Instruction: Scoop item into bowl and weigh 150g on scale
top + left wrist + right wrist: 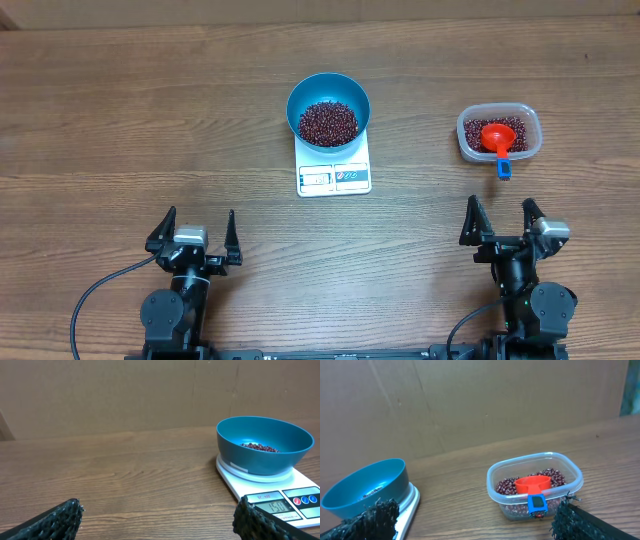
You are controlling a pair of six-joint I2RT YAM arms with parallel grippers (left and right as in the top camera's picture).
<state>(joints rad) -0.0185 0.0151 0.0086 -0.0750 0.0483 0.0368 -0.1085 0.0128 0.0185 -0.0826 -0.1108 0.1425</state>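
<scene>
The blue bowl (328, 107) stands on the white scale (334, 176) at the table's middle, with a heap of dark red beans (328, 121) inside. In the left wrist view the bowl (264, 445) sits on the scale (280, 504), whose display reads 150. A red scoop with a blue handle (498, 141) rests in a clear tub of beans (498, 133), also in the right wrist view, the scoop (534, 488) in the tub (535, 482). My left gripper (196, 232) and right gripper (503, 219) both stand open and empty near the front edge, far from the bowl.
The wooden table (150, 120) stretches wide on the left and back. A brown cardboard wall (125, 395) stands behind the table. Black cables (95, 300) run from both arm bases at the front edge.
</scene>
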